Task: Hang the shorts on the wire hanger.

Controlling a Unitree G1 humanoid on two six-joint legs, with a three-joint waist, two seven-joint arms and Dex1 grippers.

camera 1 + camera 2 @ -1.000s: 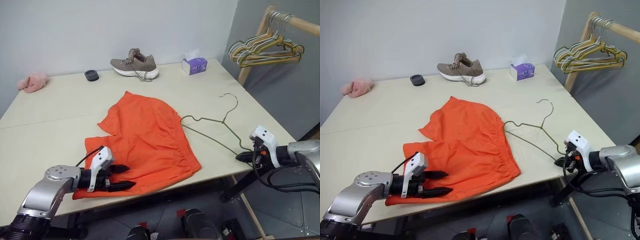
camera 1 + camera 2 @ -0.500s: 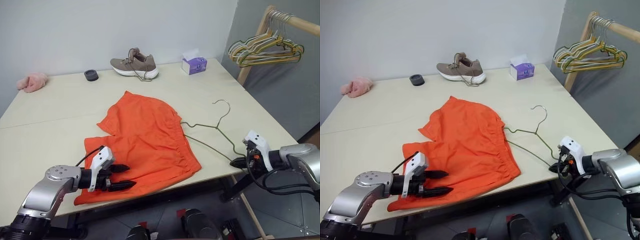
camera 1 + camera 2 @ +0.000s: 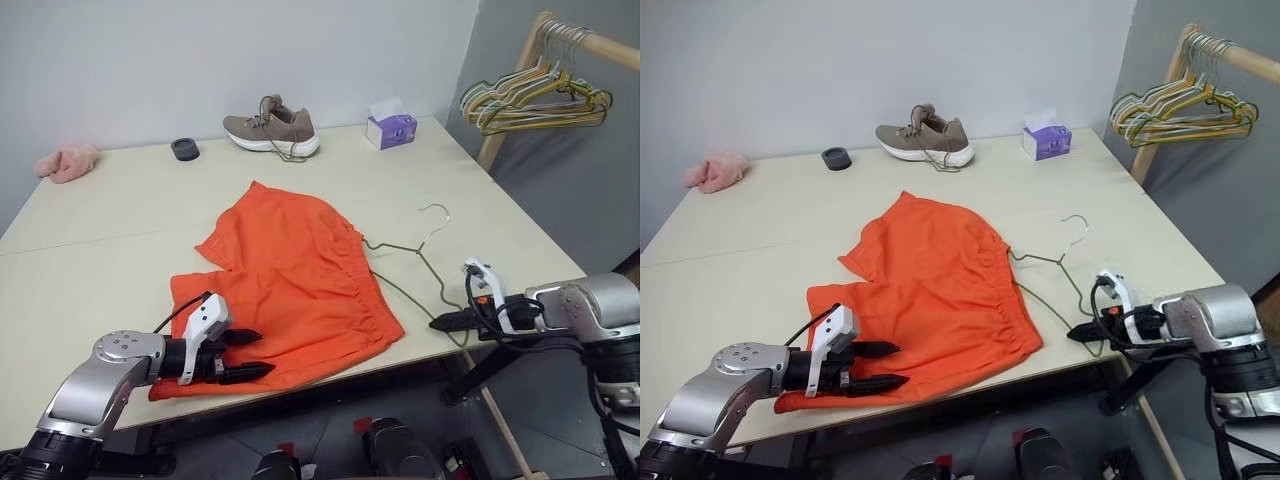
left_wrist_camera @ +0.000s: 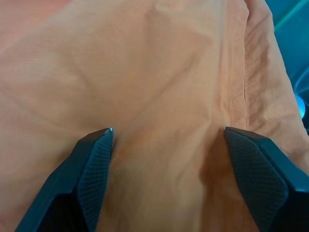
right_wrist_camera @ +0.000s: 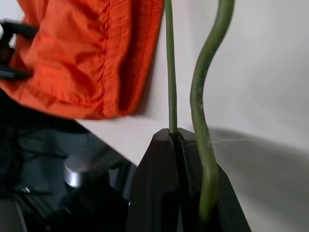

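The right tool [image 3: 437, 323] pinched the wire hanger [image 3: 412, 262] at the bench [image 3: 100, 230] edge; the left tool [image 3: 250, 354] hovered spread over the orange shorts [image 3: 300, 285] — sliding the hanger further into the waistband looked next.

Shoe [image 3: 271, 130], tissue box [image 3: 390, 129], pink cloth [image 3: 67, 162]

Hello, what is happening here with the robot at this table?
The right gripper is shut on the wire hanger at the near table edge, beside the orange shorts. The left gripper is open over a leg of the shorts. The shorts lie flat, not yet on the hanger.
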